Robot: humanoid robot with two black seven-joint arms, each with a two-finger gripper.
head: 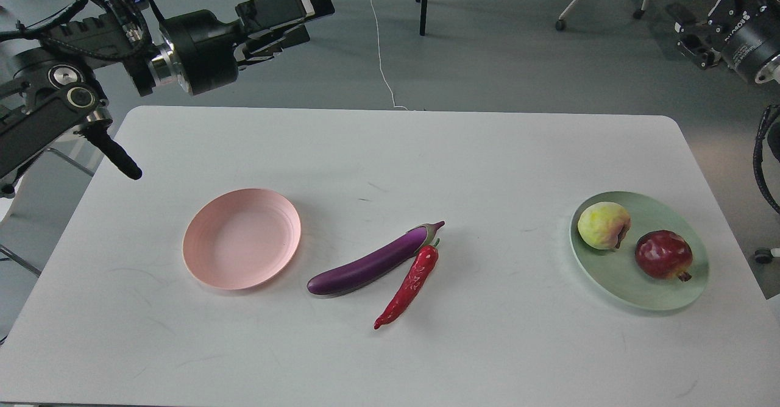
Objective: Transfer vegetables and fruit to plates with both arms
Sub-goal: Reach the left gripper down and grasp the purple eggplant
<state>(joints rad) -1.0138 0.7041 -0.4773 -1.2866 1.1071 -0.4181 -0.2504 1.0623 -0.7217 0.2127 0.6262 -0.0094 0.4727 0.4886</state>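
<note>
- White table (390,364): bare along the near edge, faint scuff marks.
- Red chili pepper (409,286): lying on table near centre, tip toward the near edge, green stem at the far end.
- Purple eggplant (372,262): lying on table just left of the pepper, slanted, stem cap up-right; stem ends of the two touching or nearly so, bodies spreading apart toward the near side.
- Pink plate (242,238): left of eggplant, flat on table, nothing in it.
- Green plate (634,288): far right of table, well apart from the vegetables.
- Dark red fruit (663,254): on green plate, right half, crown tip pointing lower right.
- Yellow-green fruit (603,225): on green plate, left-rear part, just beside the red fruit, small gap between.
- Left gripper (298,20): raised beyond the far-left table corner, pointing right; fingers (286,8) slightly spread, nothing between them.
- Right gripper (694,38): top-right, off the table, seen dark and partly cut off; jaw state cannot be told.
</note>
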